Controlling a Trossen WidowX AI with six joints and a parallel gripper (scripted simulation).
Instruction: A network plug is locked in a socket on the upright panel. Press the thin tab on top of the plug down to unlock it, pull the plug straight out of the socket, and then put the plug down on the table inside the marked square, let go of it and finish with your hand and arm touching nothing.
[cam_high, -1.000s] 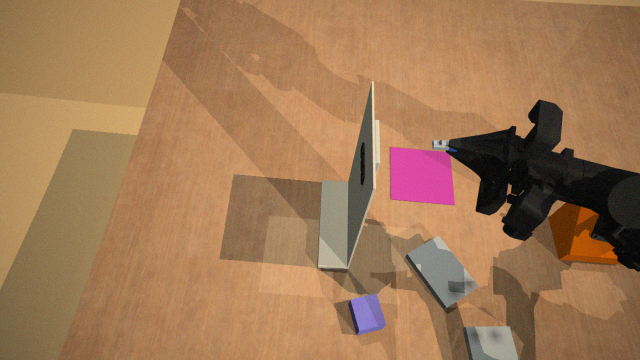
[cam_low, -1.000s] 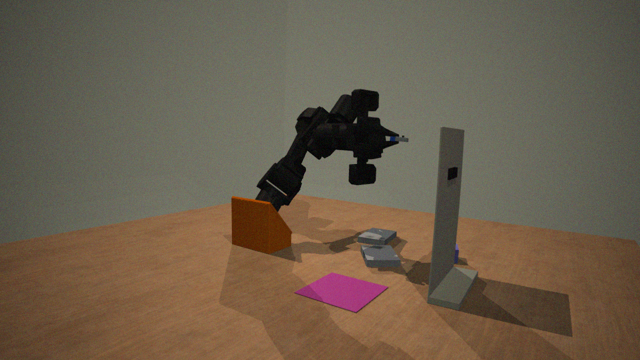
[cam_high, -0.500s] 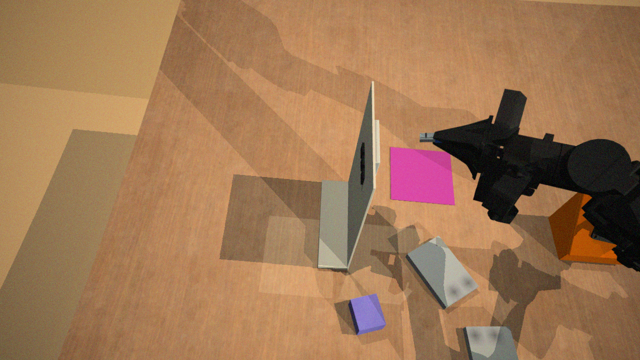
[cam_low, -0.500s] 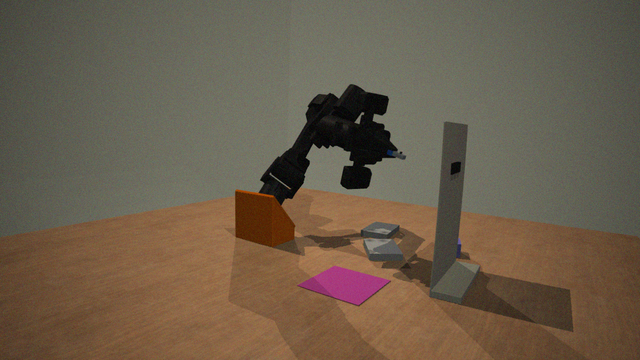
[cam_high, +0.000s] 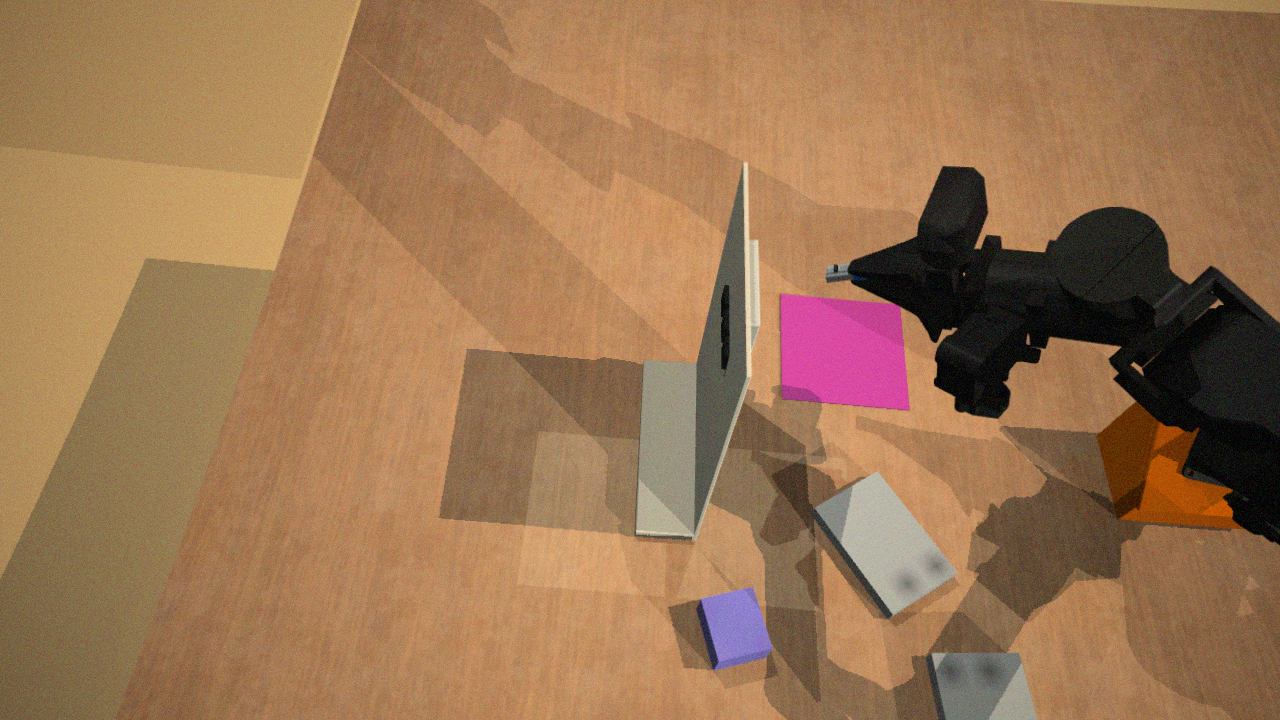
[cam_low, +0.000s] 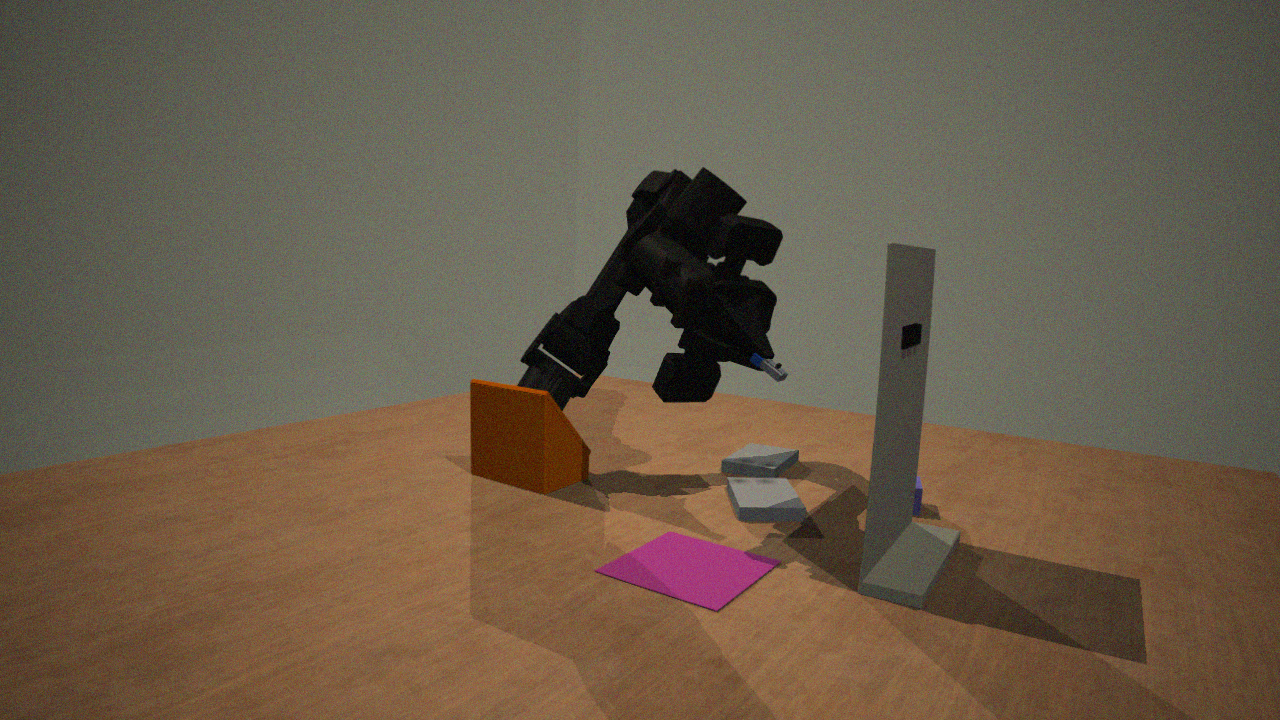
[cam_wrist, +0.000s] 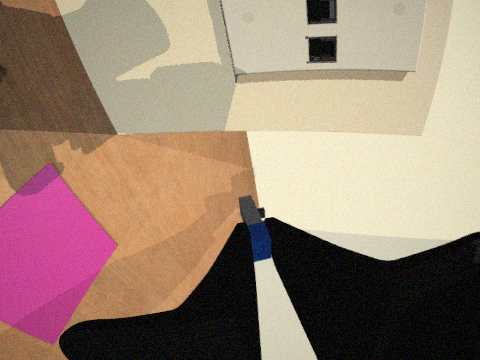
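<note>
Top view: the fingers (cam_high: 854, 271) (cam_low: 760, 354) are clamping the network plug (cam_high: 838, 273) (cam_low: 771, 366) (cam_wrist: 252, 214) by its blue end, its grey nose pointing toward the upright panel (cam_high: 723, 358) (cam_low: 902, 385) (cam_wrist: 360, 180) and the tabletop's left edge. The pink square (cam_high: 844, 351) (cam_low: 689, 570) (cam_wrist: 50, 250) is lying between plug and the tabletop's near edge, close to the panel's foot. The single arm is reaching in from the right edge.

Exterior view: the plug is hanging above the tabletop (cam_high: 581, 53) (cam_low: 268, 573) (cam_wrist: 165, 155), apart from the panel, its long axis slanting nose-down. The wood-grained surface is running back to plain grey-green walls.

Wrist view: the sockets (cam_wrist: 322, 49) are standing well apart from the plug; the square is showing to the left. Judgement: the coming move is needing a sideways shift and lowering; contact nose-first might twist the plug.
</note>
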